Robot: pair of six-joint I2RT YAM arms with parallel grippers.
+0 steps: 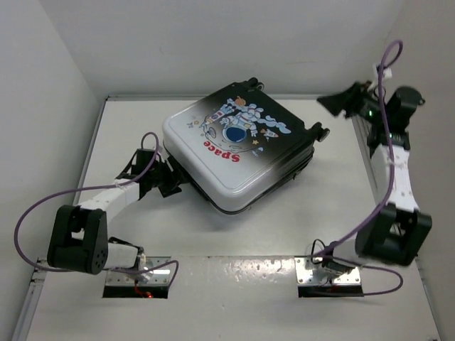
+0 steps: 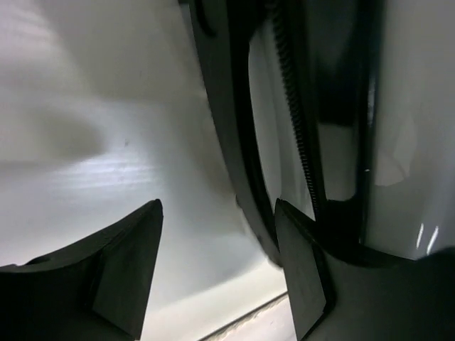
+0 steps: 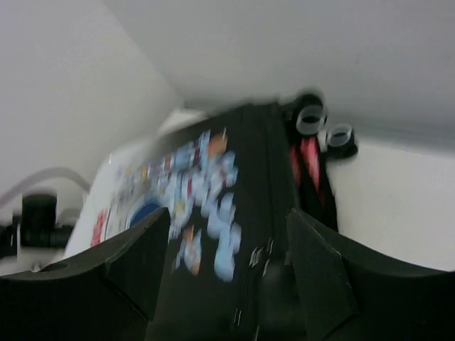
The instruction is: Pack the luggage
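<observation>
left pincer (image 2: 218, 204): we see jaws apart, gripping nothing; zip seam of the small white-to-black hard-shell suitcase (image 1: 234, 153) just beside one finger | right pincer (image 3: 227, 213): jaws apart, empty, raised above the white table (image 1: 320, 206); suitcase ahead and below it

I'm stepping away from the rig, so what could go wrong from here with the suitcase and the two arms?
1. The left gripper is open right beside the luggage, at its zipper; a finger might snag there, or shove the case rather than grip it.
2. The right gripper hangs open in the air, apart from the luggage, so nothing braces that side; a push from the left could slide it across the table.
</observation>
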